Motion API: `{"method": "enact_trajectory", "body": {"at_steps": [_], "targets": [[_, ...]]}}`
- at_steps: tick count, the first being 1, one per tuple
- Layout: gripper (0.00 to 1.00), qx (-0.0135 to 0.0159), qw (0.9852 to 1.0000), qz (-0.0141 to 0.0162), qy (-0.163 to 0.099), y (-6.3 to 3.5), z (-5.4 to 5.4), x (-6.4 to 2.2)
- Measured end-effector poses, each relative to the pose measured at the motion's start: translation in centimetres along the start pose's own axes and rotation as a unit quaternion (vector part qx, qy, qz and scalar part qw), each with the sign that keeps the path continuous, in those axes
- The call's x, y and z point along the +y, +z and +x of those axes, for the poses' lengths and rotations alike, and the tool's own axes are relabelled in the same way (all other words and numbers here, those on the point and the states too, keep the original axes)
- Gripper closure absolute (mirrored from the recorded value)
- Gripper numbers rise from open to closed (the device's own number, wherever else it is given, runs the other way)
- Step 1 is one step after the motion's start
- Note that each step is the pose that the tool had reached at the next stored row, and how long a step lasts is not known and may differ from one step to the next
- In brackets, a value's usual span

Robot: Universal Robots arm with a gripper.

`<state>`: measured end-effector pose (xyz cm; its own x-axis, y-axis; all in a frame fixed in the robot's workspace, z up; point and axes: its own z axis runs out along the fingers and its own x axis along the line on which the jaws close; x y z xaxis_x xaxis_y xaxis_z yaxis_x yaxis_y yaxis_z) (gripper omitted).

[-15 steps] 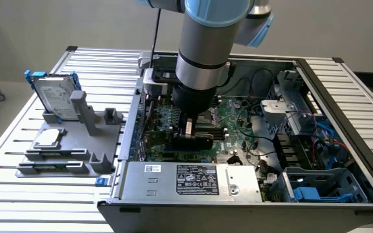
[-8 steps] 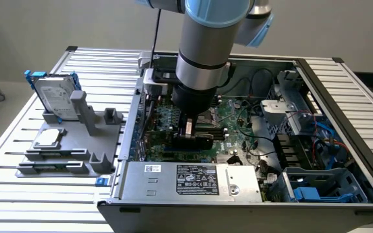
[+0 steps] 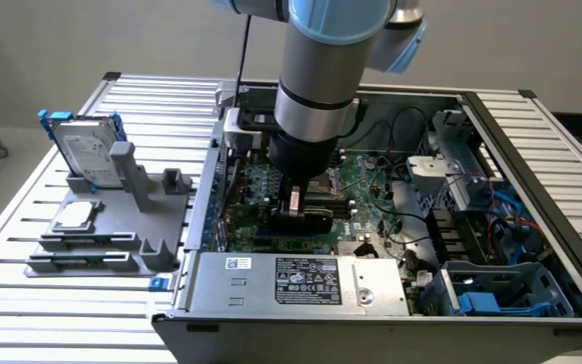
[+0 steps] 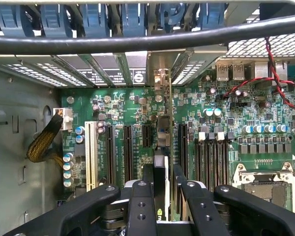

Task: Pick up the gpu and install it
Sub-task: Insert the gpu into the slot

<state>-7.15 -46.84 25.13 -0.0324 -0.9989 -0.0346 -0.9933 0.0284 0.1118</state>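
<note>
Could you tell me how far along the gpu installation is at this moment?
Done: the gpu is picked up and inside the computer case. In hand: the gripper holds it on edge among the expansion slots of the motherboard, bracket end toward the rear openings. Left: I cannot tell whether it is fully seated, and the gripper has not let go.

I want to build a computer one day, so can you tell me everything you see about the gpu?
The gpu is seen edge-on: a thin green board standing upright, a dark cover on one face, a silver bracket at its far end by the case. The gripper is shut on its near end. It stands among the black slots of the motherboard; whether it is seated cannot be told.
</note>
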Motion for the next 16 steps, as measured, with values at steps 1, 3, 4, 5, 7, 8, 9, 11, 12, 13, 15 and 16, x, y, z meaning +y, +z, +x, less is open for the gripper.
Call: {"method": "enact_trajectory", "body": {"at_steps": [1, 3, 4, 5, 7, 8, 9, 11, 12, 13, 15, 16], "targets": [[0.74, -0.0004, 1.0, -0.0001, 0.0, -0.1, -0.01, 0.0], [0.74, -0.0005, 1.0, -0.0009, 0.0, -0.5, -0.03, 0.0], [0.74, 0.0001, 1.0, -0.0016, 0.0, -0.76, -0.02, 0.04], [0.74, 0.0001, 1.0, -0.0019, 0.0, -0.89, -0.03, 0.05], [0.74, 0.0, 1.0, -0.0022, 0.0, -0.96, -0.04, 0.05], [0.74, 0.0, 1.0, -0.0023, 0.0, -0.96, -0.04, 0.05], [0.74, 0.0001, 1.0, -0.0024, 0.0, -0.97, -0.03, 0.05], [0.74, 0.0004, 1.0, -0.0025, 0.0, -0.95, -0.02, 0.04], [0.74, 0.0004, 1.0, -0.0025, 0.0, -0.94, -0.01, 0.03], [0.74, 0.0003, 1.0, -0.0026, 0.0, -0.93, -0.01, -0.02], [0.74, 0.0002, 1.0, -0.0025, 0.001, -0.92, -0.01, -0.14], [0.74, 0.0001, 1.0, -0.0025, 0.001, -0.92, -0.01, -0.23]]}}
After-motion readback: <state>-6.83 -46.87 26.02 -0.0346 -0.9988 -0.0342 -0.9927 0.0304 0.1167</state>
